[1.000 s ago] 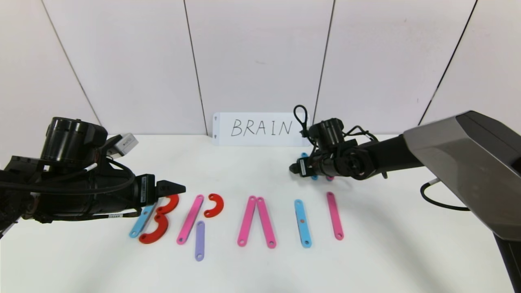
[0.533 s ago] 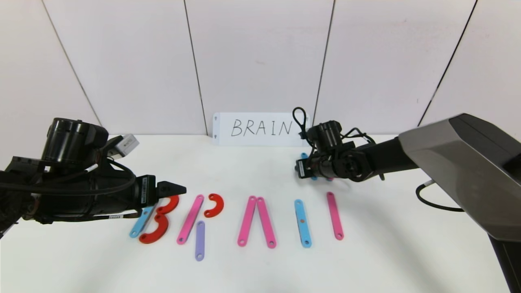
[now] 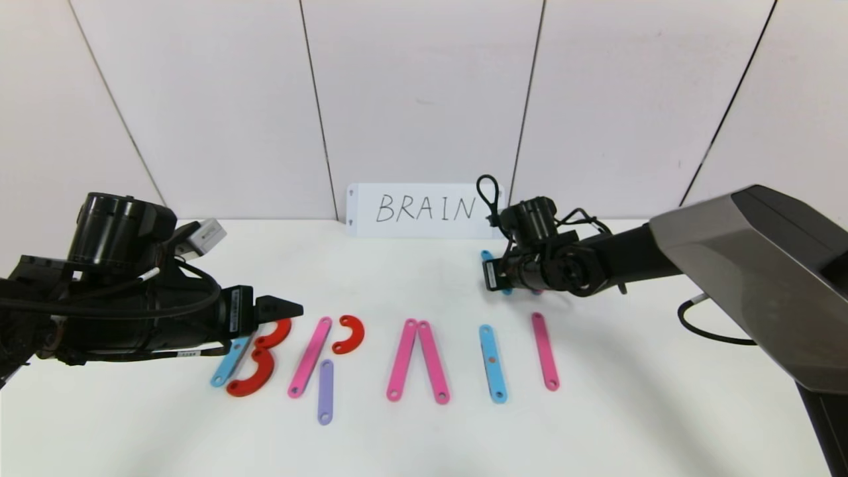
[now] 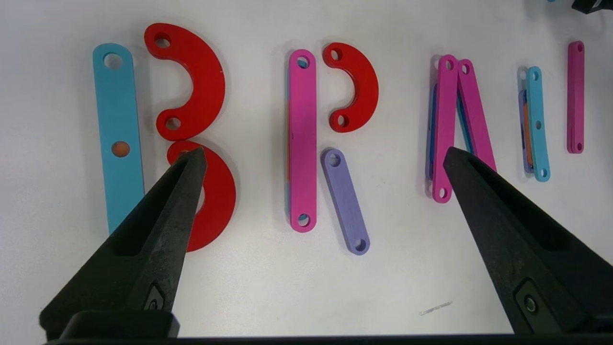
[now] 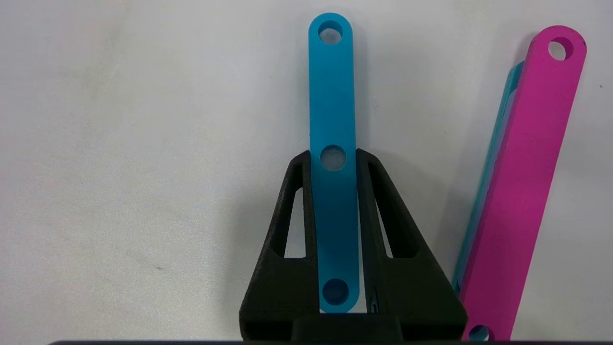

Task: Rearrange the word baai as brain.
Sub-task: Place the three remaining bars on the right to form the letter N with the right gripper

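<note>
The word lies along the table's front in the head view. Its B is a light-blue strip [image 3: 228, 363] with two red arcs [image 3: 252, 377]. Its R is a pink strip [image 3: 310, 358], a red arc [image 3: 350, 334] and a purple strip [image 3: 324, 391]. Two pink strips [image 3: 402, 360] lean into an A, then come a blue strip [image 3: 493, 363] and a pink strip [image 3: 544, 351]. Behind them my right gripper [image 3: 491, 273] [image 5: 333, 155] is shut on a spare light-blue strip [image 5: 333, 96] lying on the table. My left gripper [image 3: 291, 308] [image 4: 324, 153] hovers open above the B and R.
A white card [image 3: 424, 210] with handwritten BRAIN leans on the back wall. A spare pink strip [image 5: 524, 182], stacked on a blue one, lies beside the held strip. A black cable [image 3: 712, 328] trails on the table at the right.
My right gripper has closed from open onto the spare light-blue strip. The left arm has not moved.
</note>
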Available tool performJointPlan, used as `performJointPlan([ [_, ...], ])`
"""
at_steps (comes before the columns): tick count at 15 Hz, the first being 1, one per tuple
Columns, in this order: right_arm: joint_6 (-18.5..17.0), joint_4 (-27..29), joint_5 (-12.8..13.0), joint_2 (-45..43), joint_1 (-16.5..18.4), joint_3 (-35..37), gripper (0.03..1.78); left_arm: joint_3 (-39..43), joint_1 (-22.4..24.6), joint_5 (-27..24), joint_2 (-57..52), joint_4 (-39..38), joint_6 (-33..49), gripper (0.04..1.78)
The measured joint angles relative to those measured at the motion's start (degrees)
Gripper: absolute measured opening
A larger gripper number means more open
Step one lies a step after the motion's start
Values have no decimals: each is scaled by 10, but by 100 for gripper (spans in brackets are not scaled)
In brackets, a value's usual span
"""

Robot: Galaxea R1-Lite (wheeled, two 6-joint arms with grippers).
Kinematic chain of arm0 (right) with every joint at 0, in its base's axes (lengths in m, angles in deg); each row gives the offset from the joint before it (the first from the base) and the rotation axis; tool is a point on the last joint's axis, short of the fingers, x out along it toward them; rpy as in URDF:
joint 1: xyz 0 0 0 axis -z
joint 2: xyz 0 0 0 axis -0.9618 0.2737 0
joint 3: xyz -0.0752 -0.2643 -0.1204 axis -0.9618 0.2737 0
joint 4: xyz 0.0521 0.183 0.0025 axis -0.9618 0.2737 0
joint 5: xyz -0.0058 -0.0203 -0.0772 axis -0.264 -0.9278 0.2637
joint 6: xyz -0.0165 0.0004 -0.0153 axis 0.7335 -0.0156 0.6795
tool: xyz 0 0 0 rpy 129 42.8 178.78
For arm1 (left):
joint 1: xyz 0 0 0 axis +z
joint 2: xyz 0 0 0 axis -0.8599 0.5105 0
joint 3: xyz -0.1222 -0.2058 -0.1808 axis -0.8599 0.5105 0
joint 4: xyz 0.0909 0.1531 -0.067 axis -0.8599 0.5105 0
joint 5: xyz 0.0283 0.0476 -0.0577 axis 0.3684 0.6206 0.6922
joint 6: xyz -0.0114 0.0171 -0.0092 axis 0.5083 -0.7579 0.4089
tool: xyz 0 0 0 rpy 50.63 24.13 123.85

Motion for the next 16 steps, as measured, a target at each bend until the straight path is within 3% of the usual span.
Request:
performJointPlan([
  [9,3,3,-1,-46,-6,44,28,1,-1,0,0,0,0,173],
  [12,14,-1,-6,-112,-7,108,28,3,-2,0,0,0,0,173],
  [16,50,-7,-51,-222,3,238,28,4,-5,0,0,0,0,173],
])
